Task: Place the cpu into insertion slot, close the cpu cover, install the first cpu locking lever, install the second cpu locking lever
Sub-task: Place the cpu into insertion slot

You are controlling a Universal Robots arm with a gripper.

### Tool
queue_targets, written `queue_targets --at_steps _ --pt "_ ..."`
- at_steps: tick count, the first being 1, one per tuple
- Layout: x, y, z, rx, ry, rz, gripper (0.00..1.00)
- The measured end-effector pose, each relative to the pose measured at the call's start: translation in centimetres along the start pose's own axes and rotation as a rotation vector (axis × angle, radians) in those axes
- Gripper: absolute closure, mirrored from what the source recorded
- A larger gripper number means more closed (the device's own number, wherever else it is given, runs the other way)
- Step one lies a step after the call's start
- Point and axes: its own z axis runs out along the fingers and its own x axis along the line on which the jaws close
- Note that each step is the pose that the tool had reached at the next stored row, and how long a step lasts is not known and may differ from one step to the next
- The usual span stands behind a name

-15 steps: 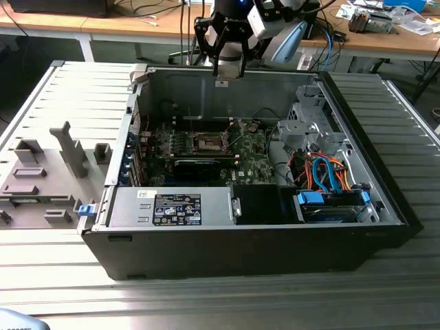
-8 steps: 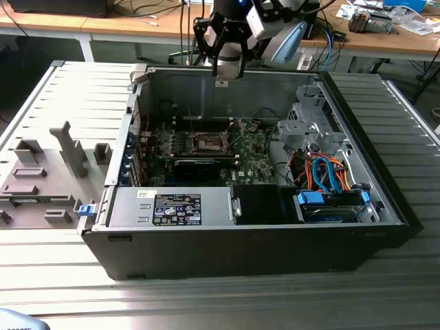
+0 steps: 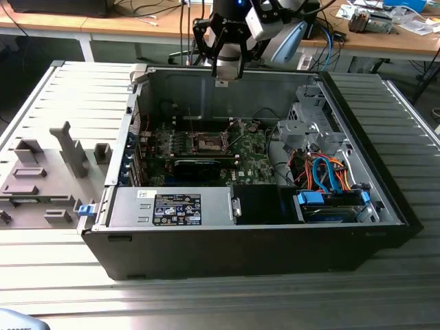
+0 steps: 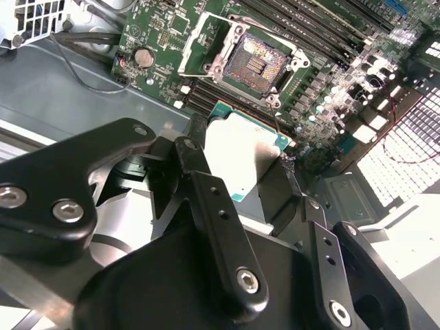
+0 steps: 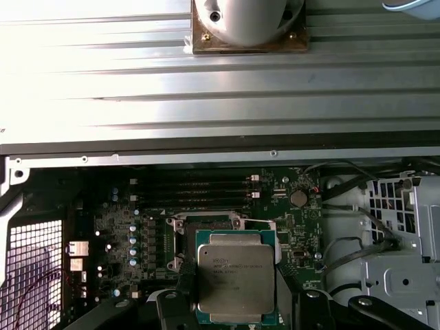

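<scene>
While holding the cpu (image 5: 235, 275) by its edges in the part-open end effector (image 4: 239, 172), well above the bare insertion slot (image 4: 256, 60), risks bending the socket pins if lowered tilted or off-centre, or dropping the chip on any slip of grip.

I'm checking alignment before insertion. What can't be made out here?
Exterior view: pins of the slot are too small.
First wrist view: slot mostly behind the cpu.
Second wrist view: one cpu edge covered by the fingers.
</scene>
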Motion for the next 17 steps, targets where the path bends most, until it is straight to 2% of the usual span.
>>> queue_targets --at_steps 13,15,17 --pt "0.02 -0.03 0.34 0.0 0.0 0.0 0.45" --pt "0.1 -0.07 0.73 0.0 0.0 0.0 0.45" --pt "0.1 -0.07 0.74 0.0 0.0 0.0 0.45"
